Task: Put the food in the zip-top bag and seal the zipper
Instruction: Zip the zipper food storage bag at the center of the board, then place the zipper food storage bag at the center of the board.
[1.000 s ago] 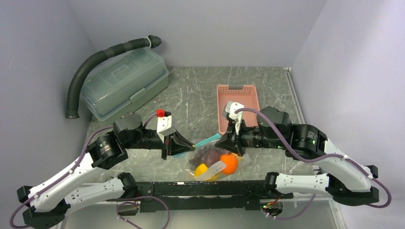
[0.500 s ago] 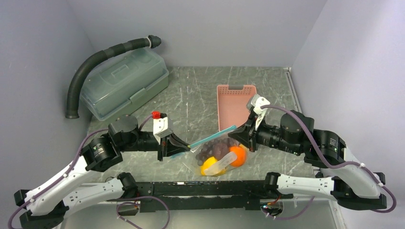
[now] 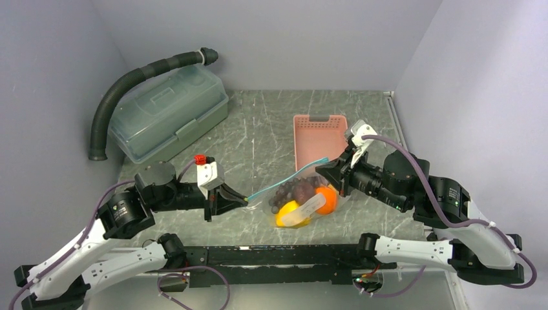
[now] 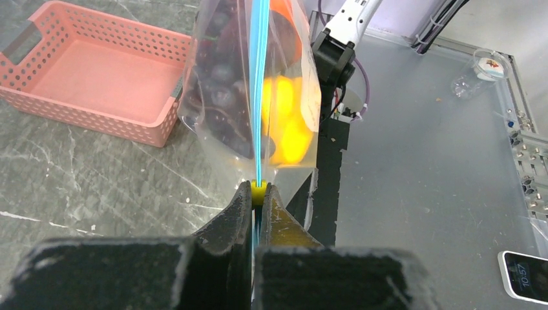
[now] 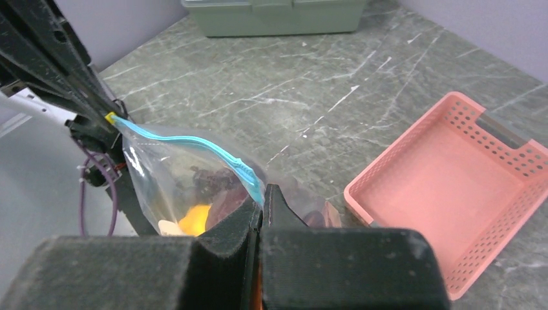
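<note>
The clear zip-top bag (image 3: 304, 201) hangs between my two grippers, just above the table's near middle. Inside it is the food: a dark purple grape bunch (image 3: 294, 189), a round orange (image 3: 328, 197) and yellow fruit (image 3: 287, 214). Its teal zipper (image 3: 284, 181) runs in a slack curve from lower left to upper right. My left gripper (image 3: 244, 199) is shut on the zipper's left end, at a small yellow tab (image 4: 259, 192). My right gripper (image 3: 324, 169) is shut on the zipper (image 5: 194, 141) at its right end, fingertips (image 5: 274, 197) pinching the strip. The left wrist view shows the bag (image 4: 220, 97) edge-on.
A pink slotted basket (image 3: 320, 143), nothing in it, stands just behind the bag. A translucent grey-green lidded box (image 3: 169, 111) with a black ribbed hose (image 3: 129, 84) sits at the back left. Off the table's near edge lie a phone (image 4: 526, 274) and a plastic cup (image 4: 478, 68).
The right gripper has slid right and back along the zipper while the left drew leftward. The bag moved right with them and the zipper is more curved.
</note>
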Robot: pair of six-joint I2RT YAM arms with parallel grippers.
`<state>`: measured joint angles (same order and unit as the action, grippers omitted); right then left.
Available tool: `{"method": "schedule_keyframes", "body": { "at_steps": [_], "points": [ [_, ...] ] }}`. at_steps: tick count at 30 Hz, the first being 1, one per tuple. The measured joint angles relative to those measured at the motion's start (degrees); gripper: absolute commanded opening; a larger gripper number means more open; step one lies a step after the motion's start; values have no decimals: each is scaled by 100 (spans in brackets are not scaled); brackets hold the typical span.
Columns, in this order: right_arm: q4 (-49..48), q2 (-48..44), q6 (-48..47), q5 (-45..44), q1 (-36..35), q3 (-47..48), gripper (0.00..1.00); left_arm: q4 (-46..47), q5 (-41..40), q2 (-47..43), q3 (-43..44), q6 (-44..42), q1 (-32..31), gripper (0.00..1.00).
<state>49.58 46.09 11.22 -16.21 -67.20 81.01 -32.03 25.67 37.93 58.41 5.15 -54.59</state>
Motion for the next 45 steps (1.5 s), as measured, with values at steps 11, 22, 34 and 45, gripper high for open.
{"method": "schedule_keyframes", "body": {
  "at_steps": [11, 22, 34, 45],
  "points": [
    [-149, -131, -4, -702, -9, -20, 0, -214, -243, -170, 0, 4, 0, 0],
    [-293, -319, -9, -758, -31, -190, 0, -76, -310, -122, 0, 9, 0, 27],
    [-334, -229, -234, -881, 37, -195, 0, -297, -636, 131, 116, -31, 0, 95],
    [-332, 140, -332, -407, 42, -205, 0, -142, -846, 538, 560, -160, 0, 100]
  ]
}}
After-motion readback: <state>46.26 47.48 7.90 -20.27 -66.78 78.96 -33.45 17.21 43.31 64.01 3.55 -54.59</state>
